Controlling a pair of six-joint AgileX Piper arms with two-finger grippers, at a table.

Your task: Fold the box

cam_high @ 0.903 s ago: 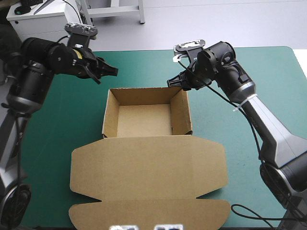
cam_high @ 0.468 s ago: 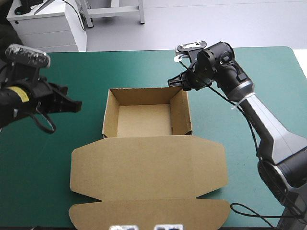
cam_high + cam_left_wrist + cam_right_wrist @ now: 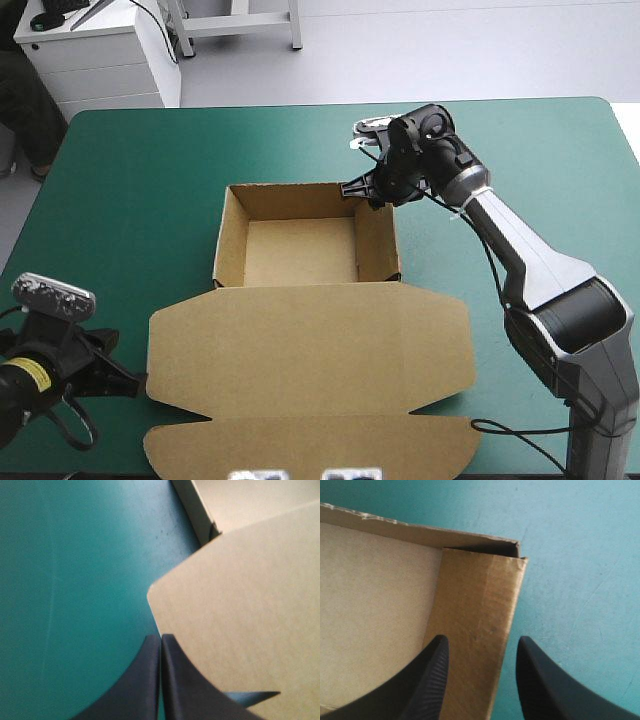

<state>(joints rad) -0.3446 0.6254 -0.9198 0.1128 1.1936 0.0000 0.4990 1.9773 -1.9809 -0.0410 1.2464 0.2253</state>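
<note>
The brown box lies in the middle of the teal-green table as an open tray with raised walls, its lid flat toward the front edge. My right gripper is at the tray's far right corner. In the right wrist view this gripper stands open, one finger inside the tray and one outside, the right wall between them. My left gripper is well above the table at the front left, beside the lid's left corner. In the left wrist view it is shut and empty, the rounded lid corner just ahead.
Bare teal-green cover lies left of the tray and to its right. The lid's tuck flap reaches close to the table's front edge.
My left arm has swung from the tray's far left down to the front left, beside the lid's corner. My right gripper has shifted slightly left onto the tray's far right corner.
</note>
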